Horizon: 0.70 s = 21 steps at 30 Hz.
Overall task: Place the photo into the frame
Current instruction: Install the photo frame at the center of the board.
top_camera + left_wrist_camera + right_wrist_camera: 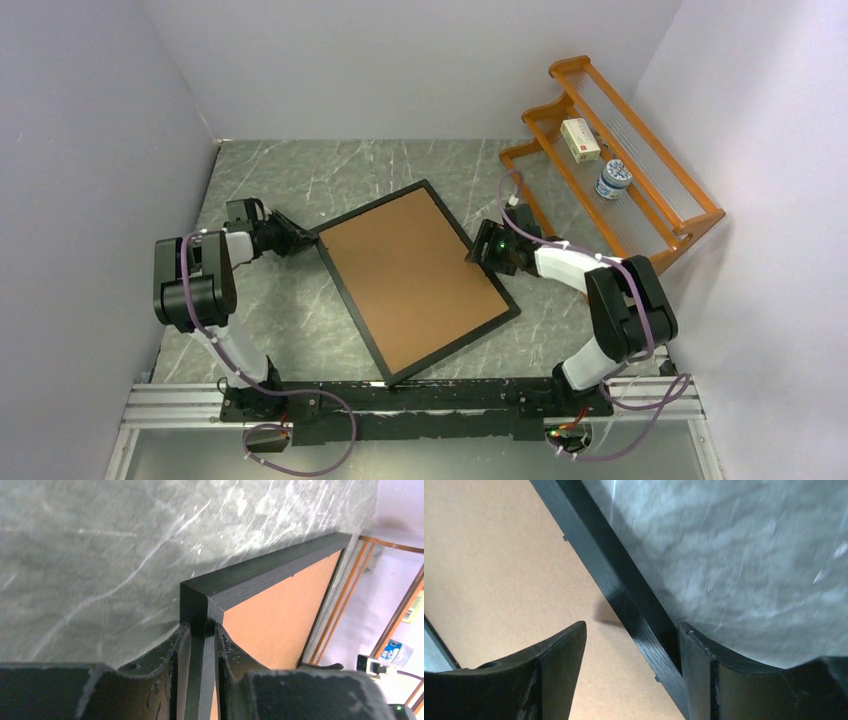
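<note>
Fingers [172, 652] of the left gripper [202, 630] are pinched down narrow on the black rail of the frame [410, 280], one pad on each side of the rail, and the frame's corner sits just past the fingertips. The frame itself is flat on the grey marble-look table [300, 180] with its brown backing board facing up, turned at an angle so it lies between the two grippers. Over on the other side, the right gripper [634, 627] stands wide and straddles the opposite rail. Its outer finger is right up against the rail's outside edge, while the inner finger is over the brown board with a clear gap to the rail, so nothing is clamped there. Behind the right gripper and close beside it, an orange wooden rack [640, 190] stands by the wall, with a small white box [580, 140] and a blue-and-white jar [613, 180] on its shelves.
</note>
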### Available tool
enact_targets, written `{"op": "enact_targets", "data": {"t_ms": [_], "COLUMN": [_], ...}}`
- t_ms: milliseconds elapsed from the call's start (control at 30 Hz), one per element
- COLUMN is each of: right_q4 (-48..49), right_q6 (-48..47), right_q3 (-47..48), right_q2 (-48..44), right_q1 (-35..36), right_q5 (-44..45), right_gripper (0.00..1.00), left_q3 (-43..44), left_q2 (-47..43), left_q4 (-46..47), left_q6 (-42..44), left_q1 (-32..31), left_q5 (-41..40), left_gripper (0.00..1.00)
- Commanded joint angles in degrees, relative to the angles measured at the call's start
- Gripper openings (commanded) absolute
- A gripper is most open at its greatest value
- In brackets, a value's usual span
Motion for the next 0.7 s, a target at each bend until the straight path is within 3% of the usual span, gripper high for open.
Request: {"op": "enact_targets", "data": {"t_ms": [0,200,367,533,667], "right_q4": [1.9,-3.4,-6.5,-1.7,5.8], "right_q6": [8.7,9.4,7.1,3.5,3.7], "right_q3": [-6.8,-7.0,-2.9,2.9,8.0], "right_q2": [-3.5,-10.0,-14.2,-10.4,-2.2], "right_q1": [5.2,6.2,7.9,14.1,19.5], "right_q5": [-10.6,1.9,12.1,4.5,-8.1], "right_gripper": [0.68,0.69,0.77,0.75,0.59], "left_q3": [0.0,2.0,1.5,-3.3,-9.2], "left_q2": [4.2,5.1,-0.2,-8.2,-9.9], "left_q4": [6.0,5.6,-0.3,-1.4,1.4], "left_q6": [-2.2,-1.6,1.4,2.9,2.3], "left_q1": [-1.7,-1.6,-1.7,-1.7,-1.7], "left_q5": [7.6,8.5,0.9,-0.1,5.3], "left_gripper": [0.26,0.33,0.57,0.68,0.58]}}
